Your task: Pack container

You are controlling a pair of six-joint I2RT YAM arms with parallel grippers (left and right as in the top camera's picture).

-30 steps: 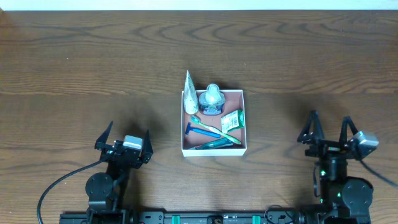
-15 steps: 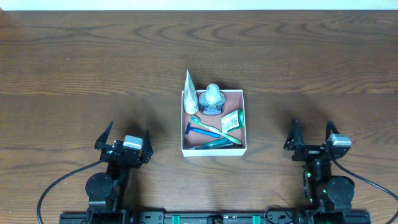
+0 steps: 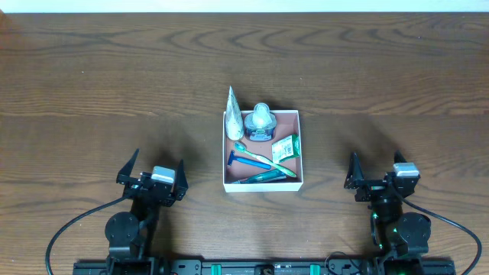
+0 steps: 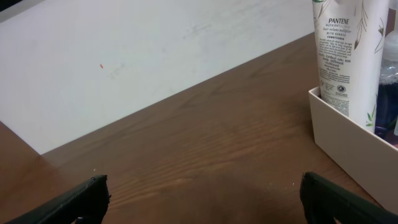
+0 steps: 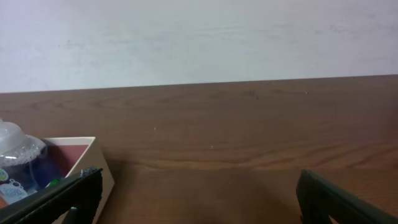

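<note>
Overhead, left end effector (image 3: 159,157) parted, right (image 3: 374,157) likewise

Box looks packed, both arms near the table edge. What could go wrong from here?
The Pantene tube stands in the container's far-left corner, rising well above the rim; a bump could topple it out. The toothbrush lies loose among the other items and may shift if the container is moved.
</note>
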